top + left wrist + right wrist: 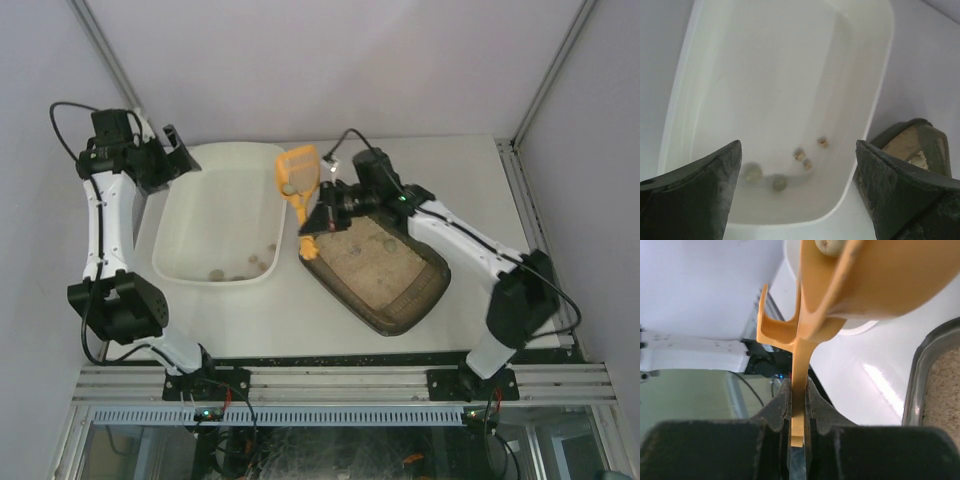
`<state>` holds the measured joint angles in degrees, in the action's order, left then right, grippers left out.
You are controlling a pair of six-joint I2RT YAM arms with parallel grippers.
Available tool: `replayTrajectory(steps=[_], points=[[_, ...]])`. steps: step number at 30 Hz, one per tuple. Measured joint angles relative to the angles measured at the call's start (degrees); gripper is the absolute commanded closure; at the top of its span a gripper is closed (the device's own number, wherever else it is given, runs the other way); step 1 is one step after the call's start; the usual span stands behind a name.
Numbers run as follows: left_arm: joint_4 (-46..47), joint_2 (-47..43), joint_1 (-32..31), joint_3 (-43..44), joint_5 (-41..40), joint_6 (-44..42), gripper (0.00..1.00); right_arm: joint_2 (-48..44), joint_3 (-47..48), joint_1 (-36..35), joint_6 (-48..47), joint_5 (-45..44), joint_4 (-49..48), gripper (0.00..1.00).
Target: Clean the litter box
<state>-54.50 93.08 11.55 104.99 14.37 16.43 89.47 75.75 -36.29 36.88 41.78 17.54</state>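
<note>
The dark olive litter box [385,275] with beige litter lies right of centre; its corner shows in the left wrist view [920,145] and its rim in the right wrist view [920,365]. My right gripper [322,215] is shut on the handle of an orange scoop [298,170], whose head hangs over the far right rim of the white tub [190,235]. In the right wrist view the fingers [782,402] clamp the scoop handle [800,360], and a lump [830,245] sits in the scoop. My left gripper [175,150] is open and empty above the tub's far left corner.
Several small lumps [245,265] lie at the near end of the tub, also seen in the left wrist view [800,155] between my open left fingers [705,185]. The tub and litter box stand side by side, almost touching. Frame posts rise at the back corners.
</note>
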Motion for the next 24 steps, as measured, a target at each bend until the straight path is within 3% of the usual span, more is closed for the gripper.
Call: replayTrajectory(steps=[5, 12, 17, 24], points=[[-1.22, -1.99, 7.96, -9.70, 0.33, -0.13, 0.00, 19.23, 24.72, -5.66, -6.47, -6.01, 14.21, 1.00], [-0.55, -10.47, 13.16, -13.55, -3.08, -1.09, 0.00, 44.54, 58.64, -14.73, -15.17, -25.22, 38.23, 1.00], [0.00, -14.67, 16.81, -16.65, -2.27, -1.57, 0.00, 48.24, 63.80, -20.24, -19.02, -39.50, 47.39, 1.00], [0.52, -16.59, 17.73, -22.95, -3.52, -1.73, 0.00, 48.26, 64.67, -26.77, -26.21, -59.58, 51.21, 1.00]])
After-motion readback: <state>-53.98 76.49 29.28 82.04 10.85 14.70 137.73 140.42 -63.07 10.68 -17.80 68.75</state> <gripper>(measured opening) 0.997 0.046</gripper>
